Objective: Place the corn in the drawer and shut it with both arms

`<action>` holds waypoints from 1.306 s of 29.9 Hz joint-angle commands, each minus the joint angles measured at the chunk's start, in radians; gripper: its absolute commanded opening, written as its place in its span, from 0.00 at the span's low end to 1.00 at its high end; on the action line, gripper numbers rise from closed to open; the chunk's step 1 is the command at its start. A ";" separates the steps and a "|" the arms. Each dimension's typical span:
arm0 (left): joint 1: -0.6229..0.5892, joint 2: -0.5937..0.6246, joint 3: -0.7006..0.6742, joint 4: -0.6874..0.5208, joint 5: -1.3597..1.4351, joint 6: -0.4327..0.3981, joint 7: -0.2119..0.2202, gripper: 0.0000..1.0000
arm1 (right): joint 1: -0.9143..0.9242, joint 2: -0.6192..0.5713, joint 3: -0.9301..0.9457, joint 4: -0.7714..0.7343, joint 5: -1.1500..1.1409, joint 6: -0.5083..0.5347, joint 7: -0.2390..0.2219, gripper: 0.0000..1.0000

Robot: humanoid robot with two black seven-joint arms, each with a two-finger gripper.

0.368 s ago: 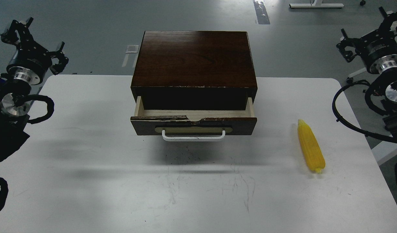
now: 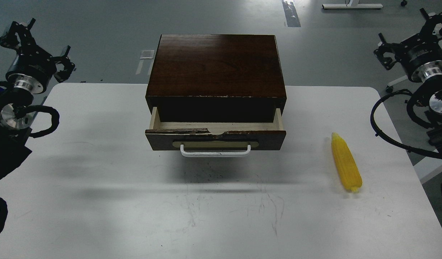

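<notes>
1. Left gripper (image 2: pixel 34 43), upper left of the frame: fingers look spread, nothing between them. It hangs beyond the table's far left corner, well apart from everything on the table.
2. Right gripper (image 2: pixel 408 41), upper right of the frame: dark and cluttered against the floor; its fingers stand clearly apart, spread wide open. It carries nothing visible.
3. Corn (image 2: pixel 346 162) lies flat on the white table (image 2: pixel 98 201), right of centre, narrow tip toward the far edge, blunt end toward the near edge. Untouched, and well apart from both arms.
4. Drawer (image 2: pixel 215 138), centre of frame, is pulled partway out of the dark wooden cabinet (image 2: pixel 215 64). A strip of pale interior shows behind the chipped front; it looks empty. The white handle (image 2: pixel 215 151) faces the near edge.
5. Step in hand, as I judge it: the very start, with corn not yet picked and drawer not yet loaded.
6. Next move likely falls to the right arm, nearer the corn: come down over the cob's middle and grip across its width.
7. The drawer opening looks shallow front to back; the cob probably needs turning crosswise to drop in.
8. Both arms sit high at the frame edges, wrists bent, cables looping below.
</notes>
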 commanded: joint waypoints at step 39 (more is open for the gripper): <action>-0.005 -0.019 0.003 0.053 0.010 0.000 0.010 0.98 | 0.384 -0.420 -0.966 0.666 -1.065 0.000 0.011 1.00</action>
